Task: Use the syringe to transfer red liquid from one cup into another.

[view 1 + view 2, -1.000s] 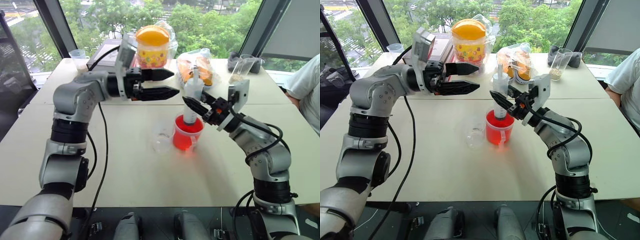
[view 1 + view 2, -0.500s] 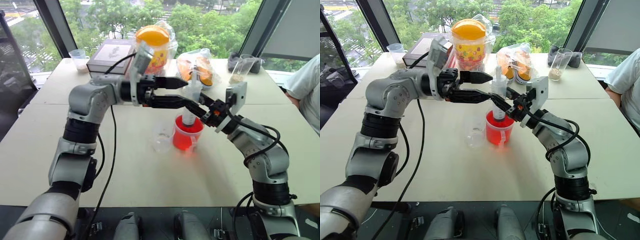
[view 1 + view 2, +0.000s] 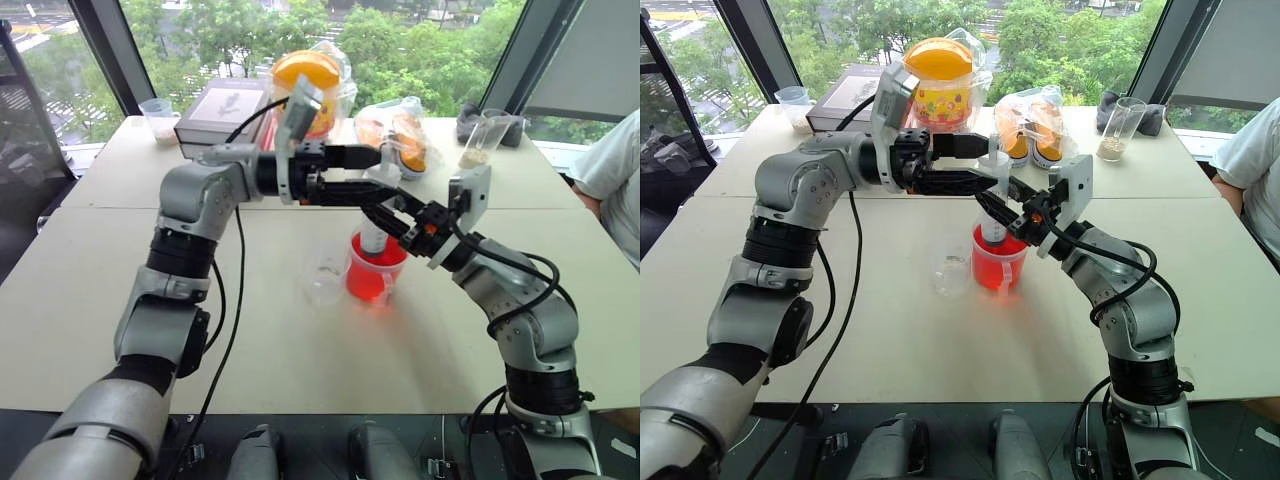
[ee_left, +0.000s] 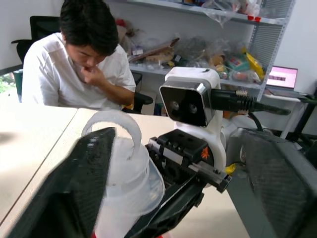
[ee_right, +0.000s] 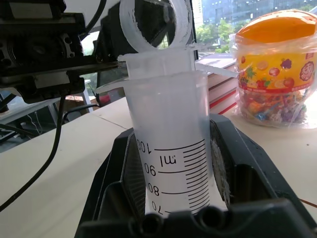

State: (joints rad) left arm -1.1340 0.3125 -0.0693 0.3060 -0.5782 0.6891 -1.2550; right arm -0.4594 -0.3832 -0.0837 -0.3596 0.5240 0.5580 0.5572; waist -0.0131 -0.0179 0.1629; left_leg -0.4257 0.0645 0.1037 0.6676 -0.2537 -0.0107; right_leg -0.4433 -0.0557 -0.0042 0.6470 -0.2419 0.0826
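Note:
The syringe (image 3: pixel 373 228) stands upright with its tip down in the one cup (image 3: pixel 377 275), the wide cup that holds the red liquid (image 3: pixel 364 286). My right gripper (image 3: pixel 386 222) is shut on the syringe's barrel (image 5: pixel 168 144), coming in from the right. From the left, level with the table, my left gripper (image 3: pixel 383 173) reaches in; it is open, with one finger on each side of the syringe's white plunger top (image 4: pixel 119 148). Another cup (image 3: pixel 325 278), small and clear, stands on the table (image 3: pixel 120 290) just left of the red one.
At the back of the table are an orange-lidded jar (image 3: pixel 305 90), a book (image 3: pixel 225 105), a bag of snacks (image 3: pixel 395 135), a small cup of white powder (image 3: pixel 157 118) and a beaker of grains (image 3: pixel 480 135). A person (image 3: pixel 615 170) sits at the right edge.
My left arm has swung right, bringing its fingers from beside the syringe to either side of the plunger top, and they have narrowed somewhat. The right gripper and syringe have stayed put.

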